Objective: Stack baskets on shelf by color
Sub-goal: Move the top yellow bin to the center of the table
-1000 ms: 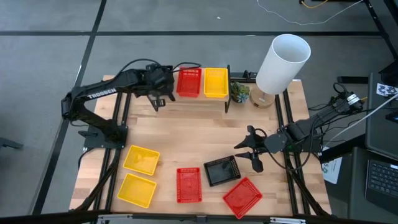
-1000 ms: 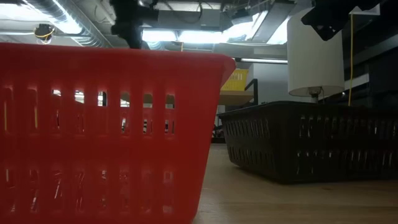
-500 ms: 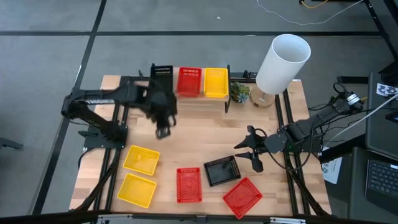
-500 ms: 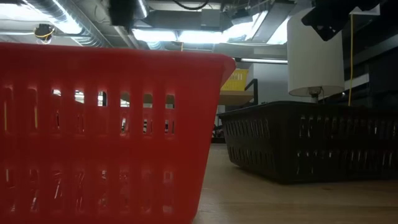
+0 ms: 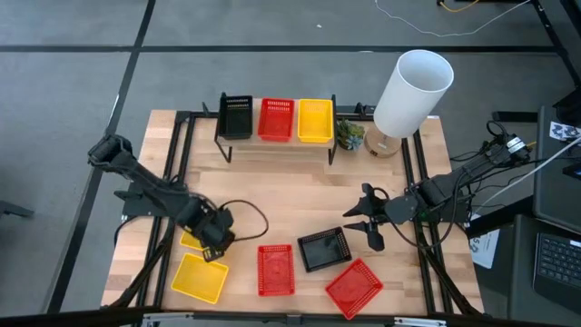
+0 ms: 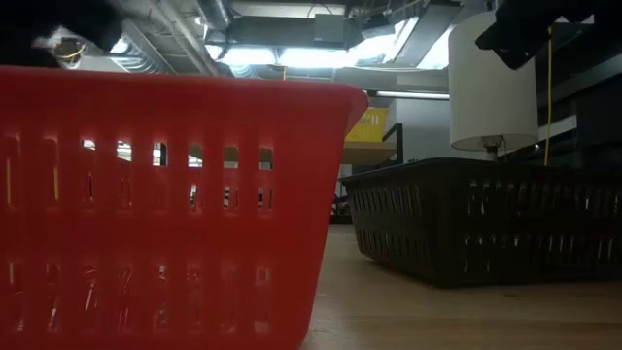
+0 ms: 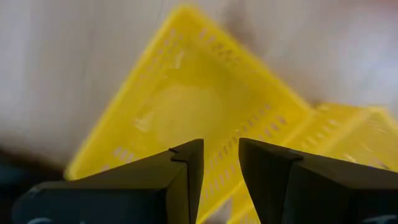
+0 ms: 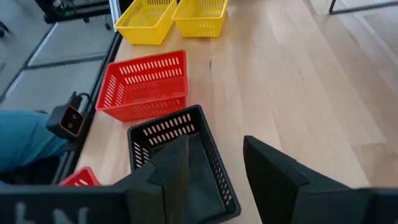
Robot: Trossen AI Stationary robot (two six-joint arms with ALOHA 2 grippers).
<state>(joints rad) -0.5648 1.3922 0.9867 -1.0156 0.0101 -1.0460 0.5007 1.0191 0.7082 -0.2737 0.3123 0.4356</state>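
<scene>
A: Layout? Shelf (image 5: 277,145) at the counter's (image 5: 300,209) back holds black, red, yellow baskets (image 5: 275,119); five more lie loose at the front.

B: Risk?

A: Left gripper (image 5: 215,242) sits over the two touching yellow baskets (image 7: 186,118); a finger could catch the neighbour's rim and drag both.

B: Fingers?

A: Left fingers (image 7: 186,165) narrowly apart, empty, just above the mesh. Right gripper (image 5: 368,222) waits near the loose black basket (image 8: 180,162), fingers (image 8: 171,168) spread, empty.
</scene>
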